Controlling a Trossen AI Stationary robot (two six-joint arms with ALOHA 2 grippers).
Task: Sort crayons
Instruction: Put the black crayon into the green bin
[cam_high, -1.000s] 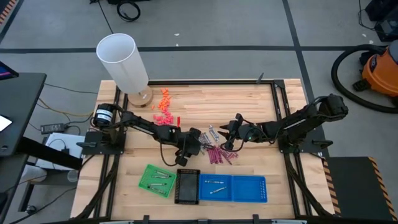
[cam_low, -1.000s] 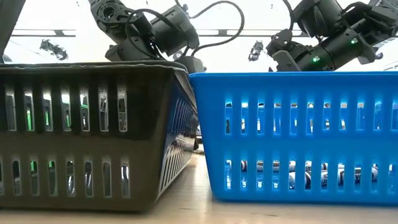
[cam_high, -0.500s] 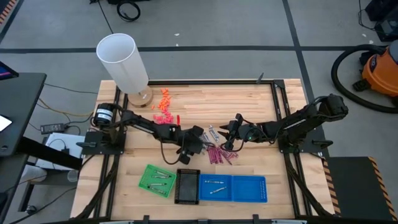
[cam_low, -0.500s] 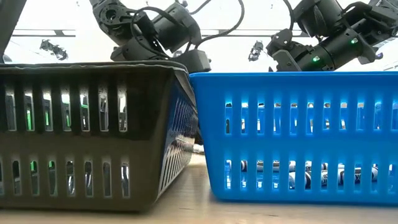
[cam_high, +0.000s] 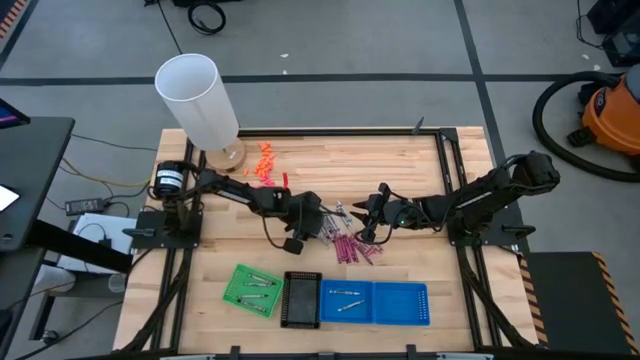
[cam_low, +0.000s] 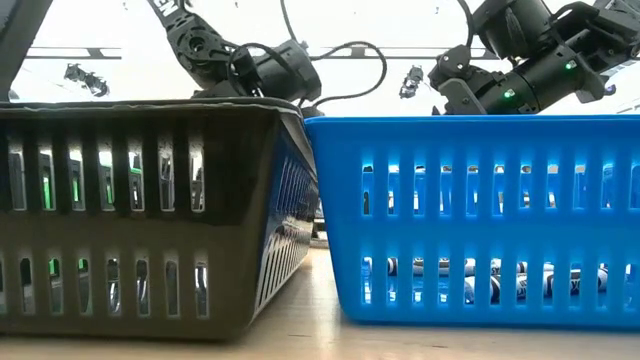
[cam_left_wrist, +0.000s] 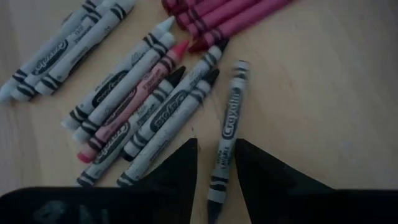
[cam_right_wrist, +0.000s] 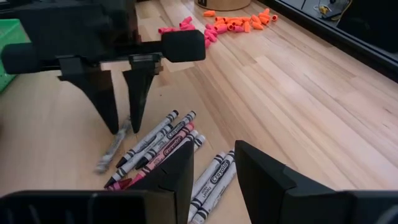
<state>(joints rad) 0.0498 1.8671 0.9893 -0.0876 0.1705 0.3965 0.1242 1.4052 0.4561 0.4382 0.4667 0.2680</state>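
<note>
Grey crayon (cam_left_wrist: 225, 132) lies between my left pincer's (cam_left_wrist: 214, 165) spread fingers at the frame's bottom centre: I judge pickup is underway. Next I should lower and pinch; my right pincer (cam_right_wrist: 214, 163) waits spread nearby.

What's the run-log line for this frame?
left gripper: open, astride grey crayon | right gripper: open, over crayon pile | trays: few grey crayons

A lab: framed wooden table (cam_high: 330, 160) on taped concrete, shop vacuum (cam_high: 610, 110) nearby.
</note>
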